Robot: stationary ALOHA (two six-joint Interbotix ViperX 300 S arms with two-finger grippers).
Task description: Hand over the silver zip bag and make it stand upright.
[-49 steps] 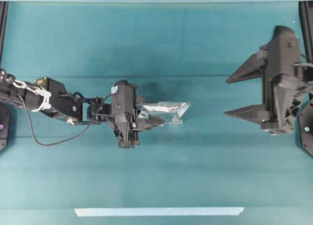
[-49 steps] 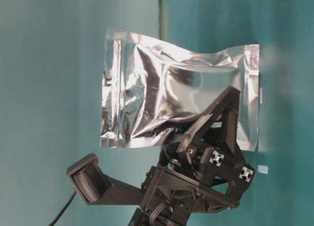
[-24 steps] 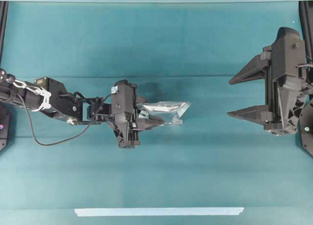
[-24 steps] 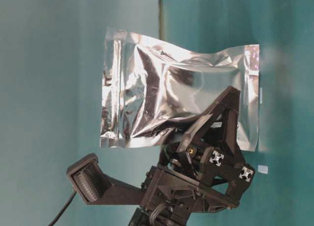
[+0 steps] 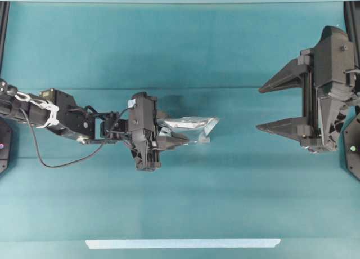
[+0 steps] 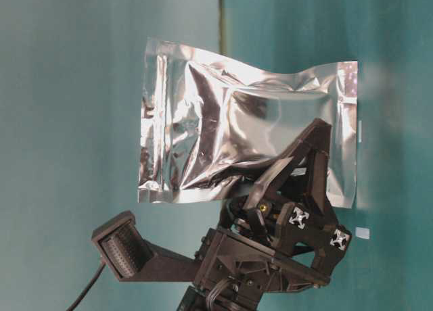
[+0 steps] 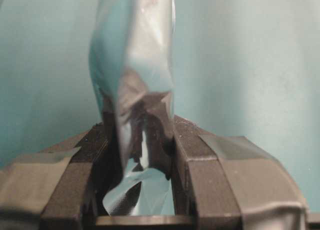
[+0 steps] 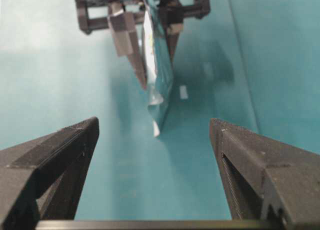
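Note:
The silver zip bag (image 5: 191,125) is held off the table on edge, its crinkled foil face broad in the table-level view (image 6: 237,149). My left gripper (image 5: 177,133) is shut on the bag's lower end, and in the left wrist view the foil (image 7: 135,65) rises from between the two pads (image 7: 140,127). My right gripper (image 5: 259,110) stands wide open at the right, well apart from the bag and pointing at it. In the right wrist view the bag (image 8: 157,65) hangs edge-on ahead of the open right gripper (image 8: 153,122).
A pale tape strip (image 5: 183,243) lies along the table's front edge. A small white tape scrap (image 8: 183,92) sits on the teal surface near the bag. The left arm's cable (image 5: 45,157) loops over the table at the left.
The right gripper shifted slightly, a little away and then back toward the bag, staying wide open. The left gripper and the bag have not moved.

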